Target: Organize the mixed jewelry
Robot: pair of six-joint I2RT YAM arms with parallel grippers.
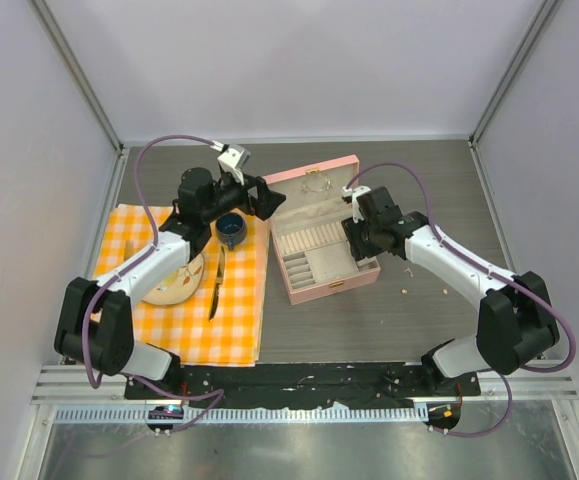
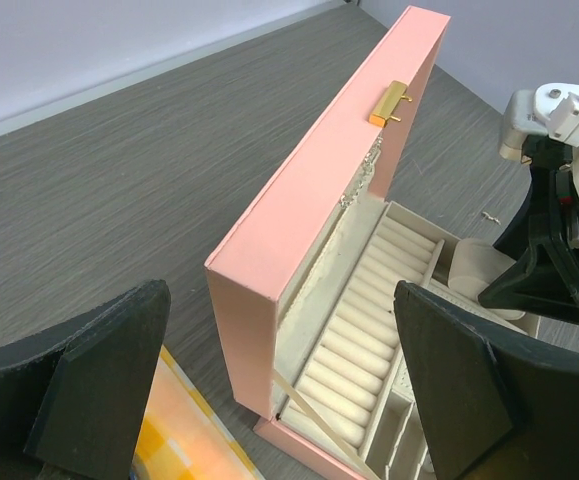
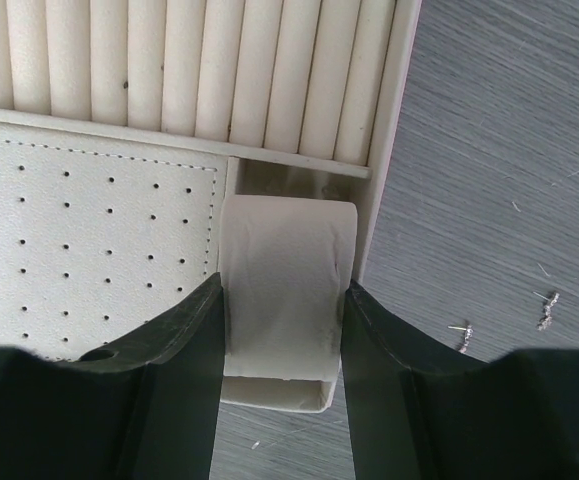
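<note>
I see the pink box (image 1: 314,292) lying open mid-table, its lid raised along the far side. My left gripper (image 1: 267,198) hovers just beside the lid's left edge, and my right gripper (image 1: 351,235) sits over the box's right end. Left of the box, a blue cup (image 1: 231,230) stands on an orange-checked cloth (image 1: 229,330). A dark knife (image 1: 215,285) and then a plate (image 1: 169,288) lie farther left. Right of the box, a few pale specks (image 1: 405,291) lie on the dark table (image 1: 369,330).

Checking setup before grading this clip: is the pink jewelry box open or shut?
Open. The pink jewelry box has its lid standing raised behind the base, leaving the cream ring rolls exposed.
</note>
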